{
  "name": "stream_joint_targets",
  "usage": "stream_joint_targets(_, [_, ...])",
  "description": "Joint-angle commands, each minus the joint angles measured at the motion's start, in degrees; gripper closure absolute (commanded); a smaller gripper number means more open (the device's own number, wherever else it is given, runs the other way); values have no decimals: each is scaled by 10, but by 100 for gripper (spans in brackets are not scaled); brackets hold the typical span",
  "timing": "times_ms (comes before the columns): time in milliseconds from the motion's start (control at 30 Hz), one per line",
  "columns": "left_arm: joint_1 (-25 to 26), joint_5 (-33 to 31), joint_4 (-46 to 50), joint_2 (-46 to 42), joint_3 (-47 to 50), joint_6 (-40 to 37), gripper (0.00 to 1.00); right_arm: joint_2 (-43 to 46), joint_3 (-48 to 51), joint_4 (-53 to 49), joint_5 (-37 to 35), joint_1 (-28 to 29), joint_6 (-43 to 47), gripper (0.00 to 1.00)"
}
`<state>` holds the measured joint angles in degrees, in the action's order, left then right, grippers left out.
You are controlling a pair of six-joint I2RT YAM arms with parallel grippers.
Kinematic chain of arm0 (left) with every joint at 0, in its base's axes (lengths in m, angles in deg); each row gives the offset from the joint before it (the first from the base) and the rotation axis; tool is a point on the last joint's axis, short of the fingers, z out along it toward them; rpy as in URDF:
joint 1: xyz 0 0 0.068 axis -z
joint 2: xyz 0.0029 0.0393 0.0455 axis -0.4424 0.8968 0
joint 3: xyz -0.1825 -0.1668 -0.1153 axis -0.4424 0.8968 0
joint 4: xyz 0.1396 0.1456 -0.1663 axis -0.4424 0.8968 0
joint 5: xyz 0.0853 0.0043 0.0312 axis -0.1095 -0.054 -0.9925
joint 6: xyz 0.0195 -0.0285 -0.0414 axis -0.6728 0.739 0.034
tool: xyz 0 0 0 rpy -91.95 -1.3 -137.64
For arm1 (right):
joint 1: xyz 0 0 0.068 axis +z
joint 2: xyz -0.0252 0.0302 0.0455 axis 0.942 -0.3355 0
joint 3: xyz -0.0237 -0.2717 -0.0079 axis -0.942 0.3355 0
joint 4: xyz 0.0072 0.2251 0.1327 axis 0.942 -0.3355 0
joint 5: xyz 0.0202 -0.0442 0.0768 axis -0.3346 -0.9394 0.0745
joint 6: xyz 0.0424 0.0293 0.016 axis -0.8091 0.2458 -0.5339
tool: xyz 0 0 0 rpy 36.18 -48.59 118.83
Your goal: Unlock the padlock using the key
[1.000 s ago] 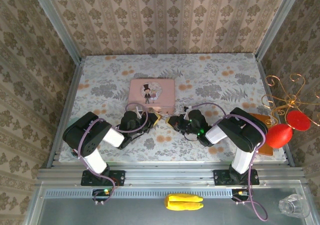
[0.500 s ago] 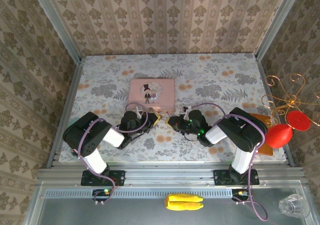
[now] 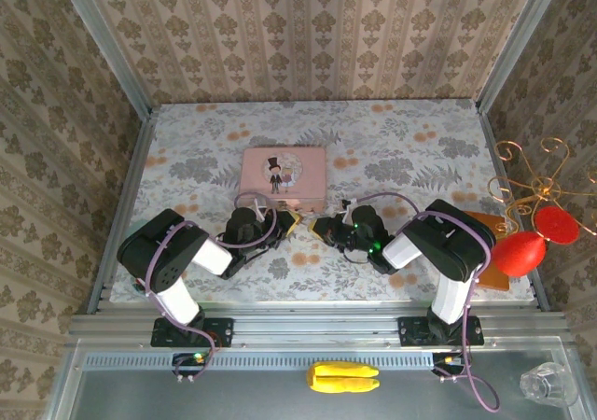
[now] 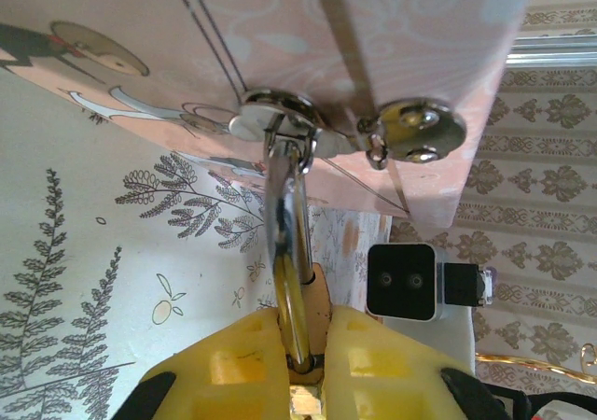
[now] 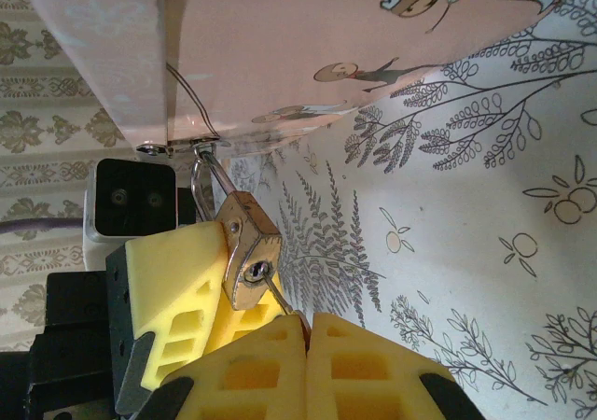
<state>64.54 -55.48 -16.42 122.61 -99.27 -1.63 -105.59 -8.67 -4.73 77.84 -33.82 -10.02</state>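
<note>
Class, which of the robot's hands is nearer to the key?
Right. The right hand pinches the key, whose tip enters the padlock; the left hand clamps the padlock's body, beside the key.

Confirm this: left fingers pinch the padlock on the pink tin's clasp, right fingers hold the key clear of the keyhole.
Wrong on the key: the right wrist view shows its tip in the keyhole of the padlock, not clear of it. The rest stands.
</note>
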Motion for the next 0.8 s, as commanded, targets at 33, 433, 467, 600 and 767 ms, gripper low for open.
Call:
stream_joint_targets(33, [11,10,-77,-8,0,-3,100,-23,7,39,15,-7,-20,100])
stream_joint_targets(433, [18,4,-77,-11,-1,-3,100,-49,9,101,27,-10,-54,100])
stream_joint_targets(467, [18,5,-76,-12,-2,-3,100,-50,10,103,26,-10,-56,100])
stream_joint_targets(600, [19,5,-74,-11,-4,-4,100,-46,9,104,29,-11,-64,100])
stream_joint_targets(767, [20,2,-74,-7,-7,-5,100,-43,8,106,32,-11,-70,100])
